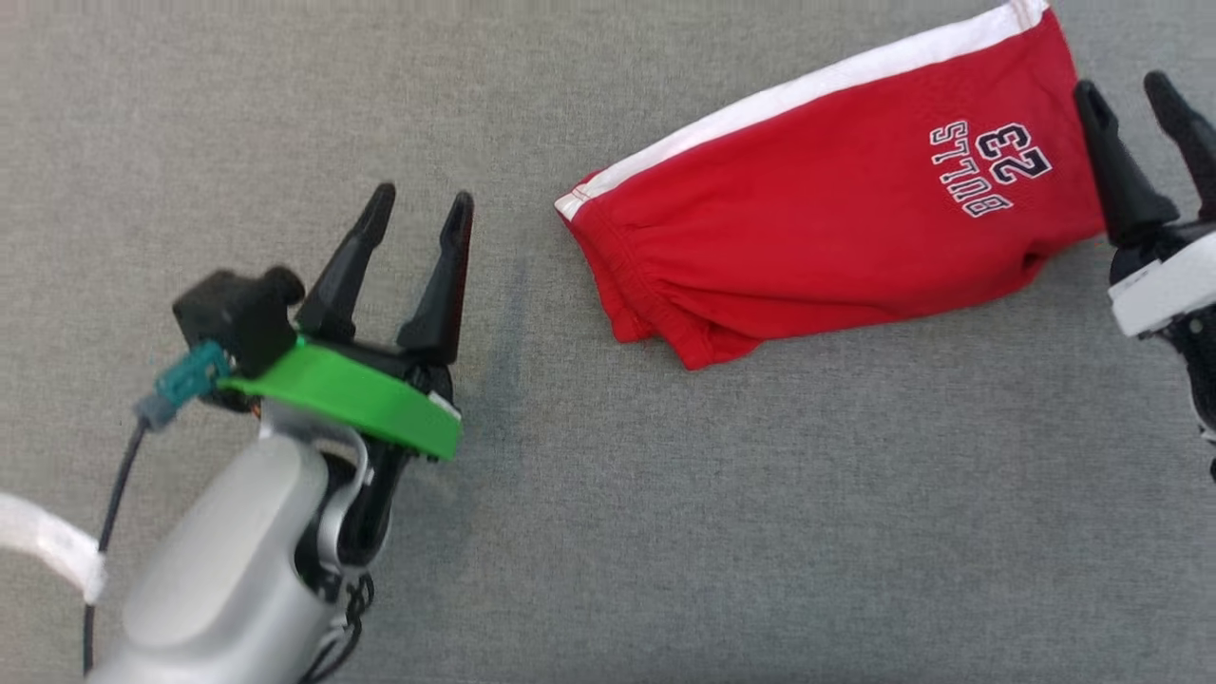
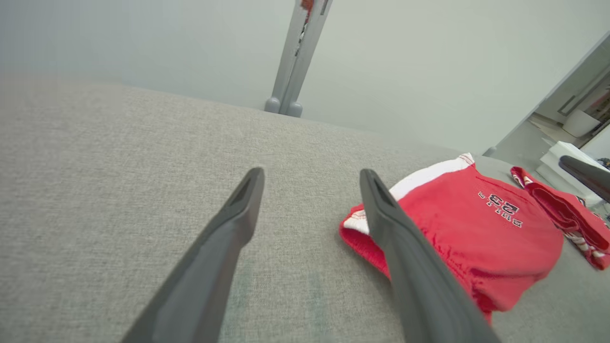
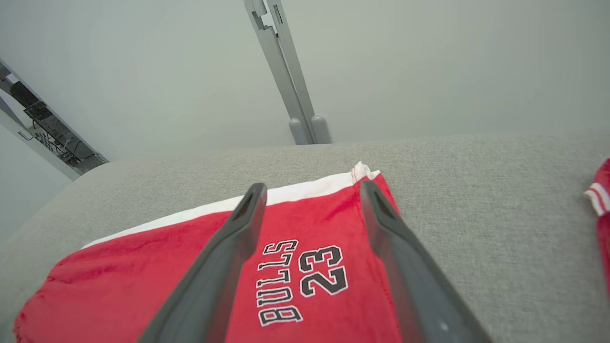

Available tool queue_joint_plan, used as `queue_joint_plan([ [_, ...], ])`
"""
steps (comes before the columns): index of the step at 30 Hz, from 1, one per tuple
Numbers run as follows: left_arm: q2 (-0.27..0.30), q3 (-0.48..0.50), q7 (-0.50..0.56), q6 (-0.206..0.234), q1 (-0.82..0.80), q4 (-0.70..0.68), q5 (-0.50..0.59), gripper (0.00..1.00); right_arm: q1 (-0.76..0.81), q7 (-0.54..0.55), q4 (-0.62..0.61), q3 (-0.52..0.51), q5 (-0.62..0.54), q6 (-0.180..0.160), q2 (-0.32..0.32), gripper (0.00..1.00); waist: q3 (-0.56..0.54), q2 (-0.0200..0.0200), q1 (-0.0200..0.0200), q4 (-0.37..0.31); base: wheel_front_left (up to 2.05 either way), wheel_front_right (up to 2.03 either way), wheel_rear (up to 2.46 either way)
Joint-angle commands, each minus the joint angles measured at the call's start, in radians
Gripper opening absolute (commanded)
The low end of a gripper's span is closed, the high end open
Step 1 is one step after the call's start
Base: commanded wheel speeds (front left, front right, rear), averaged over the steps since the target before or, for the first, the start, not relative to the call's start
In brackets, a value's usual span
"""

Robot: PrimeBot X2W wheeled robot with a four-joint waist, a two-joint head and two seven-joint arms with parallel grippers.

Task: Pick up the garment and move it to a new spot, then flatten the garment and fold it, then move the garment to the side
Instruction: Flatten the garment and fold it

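Loosely folded shorts (image 1: 826, 204) on gray tbl (image 1: 665, 522)

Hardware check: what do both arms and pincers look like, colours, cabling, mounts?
Left pincer: two long black tapered fingers on a bright green plate, a black camera block with a teal connector and dark cable, a silver-grey forearm, and a white strap. Right pincer: same black fingers, on a white housing.

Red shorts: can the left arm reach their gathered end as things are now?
Probably yes. The left end effector stands open beside the red shorts, apart from them, with just the flat grey surface between it and their gathered end.
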Motion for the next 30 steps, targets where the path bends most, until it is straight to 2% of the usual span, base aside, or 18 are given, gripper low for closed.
queue_joint_plan([
  [1, -0.019, 0.043, -0.002, 0.017, 0.069, -0.032, 0.063, 1.0, 0.035, -0.034, 0.013, 0.013, -0.013, -0.001, 0.006, 1.0, -0.087, 0.0, 0.0, -0.031, 0.0, 0.0, 0.0],
  [7, -0.127, 0.222, -0.002, 0.046, 0.303, -0.128, 0.273, 1.0, 0.136, -0.14, 0.068, 0.042, -0.02, -0.001, 0.031, 1.0, -0.18, 0.0, 0.0, -0.015, 0.0, 0.0, 0.0],
  [15, -0.272, 0.381, -0.003, 0.024, 0.497, -0.158, 0.448, 1.0, 0.253, -0.19, 0.109, 0.025, -0.015, -0.001, 0.048, 1.0, -0.265, 0.0, 0.0, 0.038, 0.0, 0.0, 0.0],
  [23, -0.333, 0.403, -0.003, -0.004, 0.569, -0.202, 0.655, 1.0, 0.256, -0.173, 0.17, -0.016, -0.02, -0.001, 0.042, 1.0, -0.254, 0.0, 0.0, 0.105, 0.0, 0.0, 0.0],
  [30, -0.341, 0.357, -0.003, -0.007, 0.562, -0.214, 0.715, 1.0, 0.127, -0.043, 0.301, -0.061, -0.014, -0.001, 0.015, 1.0, -0.194, 0.0, 0.0, 0.152, 0.0, 0.0, 0.0],
])
